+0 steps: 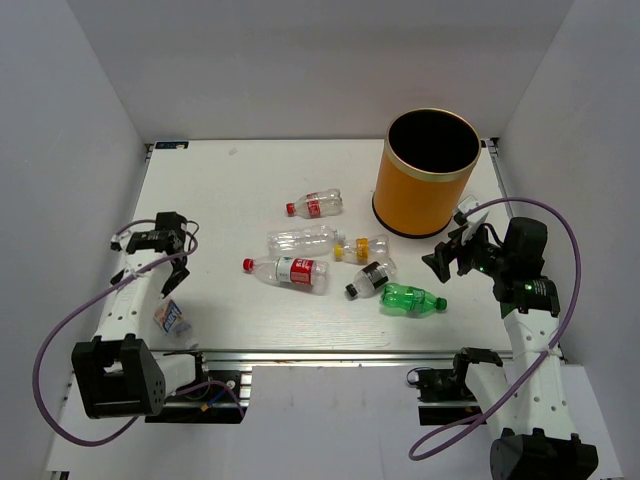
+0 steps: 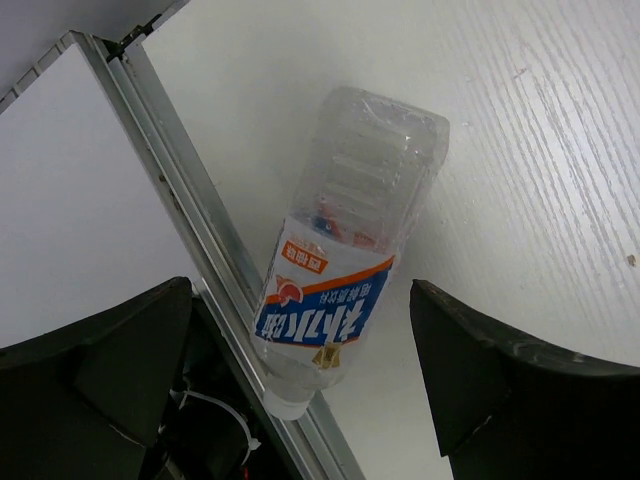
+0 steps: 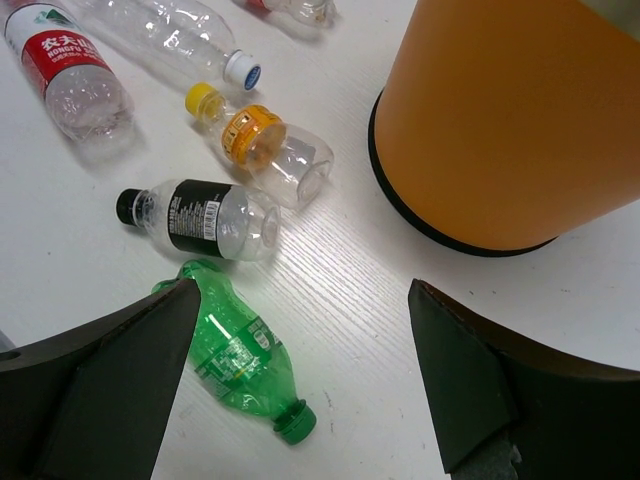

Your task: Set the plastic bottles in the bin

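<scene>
Clear thin-walled plastic bottle with blue-and-white label, lying against the table's near-left aluminium rail: likely light, crushable, slippery; grasp mid-body; left gripper and right gripper both gape wide, empty.

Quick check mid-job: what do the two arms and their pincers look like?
They match. The left arm and right arm have white links, black joints and black bases, each trailing a looping purple cable. The left pincer and right pincer each show two broad matte-black fingers tapering to blunt tips. No markings visible.
</scene>
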Action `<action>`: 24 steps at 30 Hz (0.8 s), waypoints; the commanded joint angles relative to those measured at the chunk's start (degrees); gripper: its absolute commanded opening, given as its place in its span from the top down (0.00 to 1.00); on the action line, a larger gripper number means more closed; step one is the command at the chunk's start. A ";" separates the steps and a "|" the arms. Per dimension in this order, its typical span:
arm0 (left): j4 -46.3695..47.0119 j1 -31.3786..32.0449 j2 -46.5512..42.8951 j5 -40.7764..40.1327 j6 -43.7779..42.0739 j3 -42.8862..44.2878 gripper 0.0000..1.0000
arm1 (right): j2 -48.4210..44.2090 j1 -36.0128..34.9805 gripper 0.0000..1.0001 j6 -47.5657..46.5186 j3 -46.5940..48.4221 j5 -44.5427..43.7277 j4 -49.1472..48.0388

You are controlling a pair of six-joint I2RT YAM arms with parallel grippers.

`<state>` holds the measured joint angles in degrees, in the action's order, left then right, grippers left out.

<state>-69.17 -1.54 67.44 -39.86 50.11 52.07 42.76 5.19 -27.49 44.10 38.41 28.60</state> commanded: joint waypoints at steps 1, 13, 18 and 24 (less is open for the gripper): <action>3.24 -2.94 0.15 2.06 -2.65 -0.65 0.00 | -0.05 0.17 0.10 -0.64 -0.06 1.67 -0.04; 10.02 -10.41 5.59 10.50 -6.34 -4.26 0.00 | -1.19 0.26 0.10 -0.64 0.29 2.02 0.49; 12.12 -13.05 10.86 13.14 -7.56 -4.79 0.00 | -1.89 0.26 0.10 -0.38 0.46 1.84 0.67; 17.22 -14.10 14.12 18.67 -8.97 -6.63 0.00 | -2.95 0.35 0.10 -0.29 0.38 1.75 0.32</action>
<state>-55.18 -15.35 82.39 -24.49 42.30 46.04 40.77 5.26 -27.57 44.10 39.20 29.15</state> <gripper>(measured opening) 0.997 0.904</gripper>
